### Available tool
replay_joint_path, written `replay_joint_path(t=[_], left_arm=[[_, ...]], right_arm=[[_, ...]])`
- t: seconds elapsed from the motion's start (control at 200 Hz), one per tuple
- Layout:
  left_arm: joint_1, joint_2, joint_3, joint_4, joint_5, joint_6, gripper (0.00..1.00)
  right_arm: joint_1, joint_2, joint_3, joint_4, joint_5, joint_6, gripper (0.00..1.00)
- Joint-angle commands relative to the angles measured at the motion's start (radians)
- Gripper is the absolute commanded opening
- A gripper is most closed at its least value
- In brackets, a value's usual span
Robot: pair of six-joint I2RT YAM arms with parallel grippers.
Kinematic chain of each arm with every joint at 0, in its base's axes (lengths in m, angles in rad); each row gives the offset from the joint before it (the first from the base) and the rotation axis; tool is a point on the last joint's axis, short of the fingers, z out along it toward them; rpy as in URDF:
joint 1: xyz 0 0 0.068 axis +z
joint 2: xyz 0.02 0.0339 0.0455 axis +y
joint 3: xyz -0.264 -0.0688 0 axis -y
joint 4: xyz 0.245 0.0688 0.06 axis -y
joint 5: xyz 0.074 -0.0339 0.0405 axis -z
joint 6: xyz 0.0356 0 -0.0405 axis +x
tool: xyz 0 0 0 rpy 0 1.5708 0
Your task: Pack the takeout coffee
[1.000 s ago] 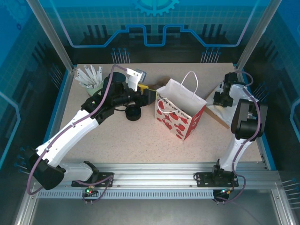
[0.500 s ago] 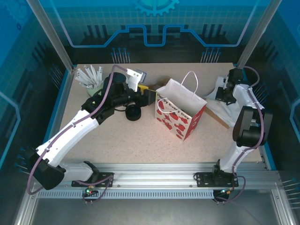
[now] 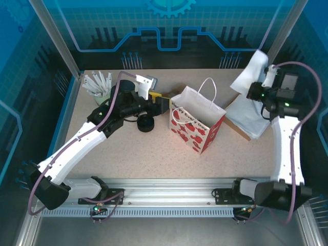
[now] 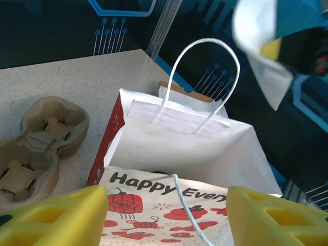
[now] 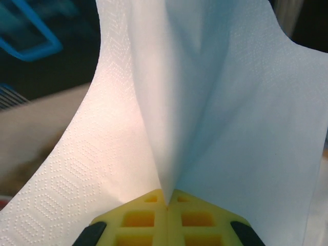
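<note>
- Left gripper (image 4: 166, 215): fingers spread wide, holding nothing.
- Bag (image 4: 179, 138) sits just ahead of and below the left gripper. It stands upright with its mouth open, and the front panel reading "Happy Every…" is nearest my fingers.
- Coffee: I can't pin it down. A dark sliver (image 4: 159, 173) shows inside the bag, just behind the front panel, but I can't tell what it is.
- A black round item (image 3: 146, 124) is on the table beside my left wrist, on the near side and apart from the bag. I can't tell whether it is a lidded cup or bare lids.
- Pulp cup trays (image 4: 36, 143) are on the far side of the left gripper, on the table beside the bag.
- Right gripper (image 5: 166, 205): fingers pinched together on a white napkin (image 5: 205, 102), held up off the table.
- The napkin stack (image 3: 251, 115) is below the right gripper, to the right of the bag.
</note>
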Motion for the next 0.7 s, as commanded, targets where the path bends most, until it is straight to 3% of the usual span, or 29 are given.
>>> replay_joint_path(t=[0.0,0.17,0.37,0.445,0.695], left_arm=[[0.015,-0.026,-0.005,0.036,0.021,-0.032,0.64],[0.036,-0.04,-0.01,-0.001,0.009,-0.042,0.64],[0.089,-0.072,-0.041,-0.065,-0.014,-0.05,0.64],[0.104,-0.089,-0.06,-0.067,-0.019,-0.055,0.64],[0.112,-0.101,-0.065,-0.08,-0.018,-0.055,0.64]], right_arm=[[0.048,-0.043,0.133,-0.074,-0.168,0.019,0.0],[0.192,-0.034,0.293,-0.119,-0.353,0.04,0.0],[0.412,0.018,0.334,-0.173,-0.527,0.019,0.01],[0.438,0.052,0.322,-0.197,-0.616,0.017,0.01],[0.453,0.111,0.211,-0.212,-0.741,-0.014,0.01]])
